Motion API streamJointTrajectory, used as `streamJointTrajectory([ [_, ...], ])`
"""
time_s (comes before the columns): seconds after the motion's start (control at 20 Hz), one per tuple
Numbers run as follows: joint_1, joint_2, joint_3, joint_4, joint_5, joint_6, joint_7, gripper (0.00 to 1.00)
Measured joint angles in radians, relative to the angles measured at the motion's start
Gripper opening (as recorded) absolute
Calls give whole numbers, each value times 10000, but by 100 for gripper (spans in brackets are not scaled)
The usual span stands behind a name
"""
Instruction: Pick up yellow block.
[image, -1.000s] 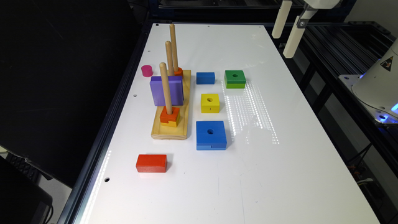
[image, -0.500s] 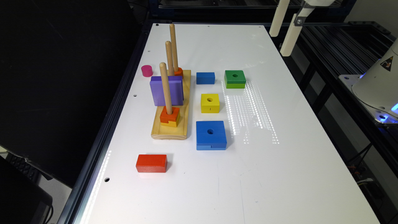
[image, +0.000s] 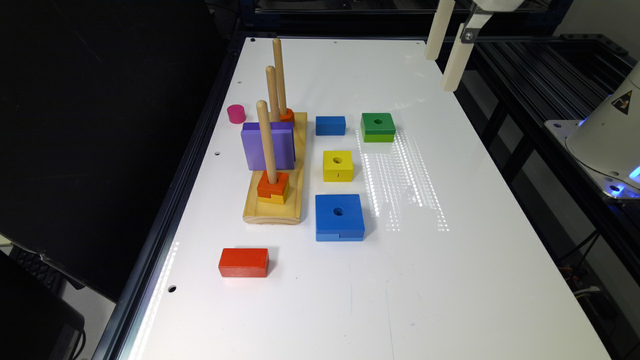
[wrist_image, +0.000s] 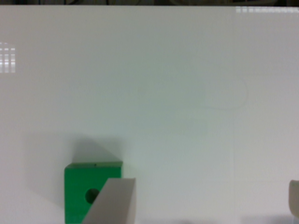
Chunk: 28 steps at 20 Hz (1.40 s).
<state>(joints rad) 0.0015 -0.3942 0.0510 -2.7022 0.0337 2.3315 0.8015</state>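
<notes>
I see the gripper (image: 445, 70) high above the far edge of the white surface (image: 450, 280), well apart from the blocks. In the wrist view its jaws stand wide apart and hold nothing; one finger (wrist_image: 114, 201) partly covers the green block (image: 378, 126).

The yellow block (image: 338, 166) lies flat on the surface, between the small blue block (image: 330, 125) and the big blue square (image: 339, 217), just beside the wooden peg base (image: 295, 200). On the base I see a purple block (image: 280, 146) and an orange piece (image: 272, 185) on a peg, interlocked with a yellow piece.
</notes>
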Motion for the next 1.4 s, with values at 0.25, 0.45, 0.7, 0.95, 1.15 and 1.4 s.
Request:
streamJointTrajectory([
  [0.25,-7,538,0,517,-3,12,0,100],
  [0.45,-16,906,0,788,-6,13,0,100],
  [0.7,-15,951,12,868,-6,13,1,100],
  [0.95,-15,1203,17,1145,-6,21,1,100],
  [1.15,-19,1567,17,1467,-7,24,1,100],
  [1.4,-44,1858,17,1759,-16,27,1,100],
])
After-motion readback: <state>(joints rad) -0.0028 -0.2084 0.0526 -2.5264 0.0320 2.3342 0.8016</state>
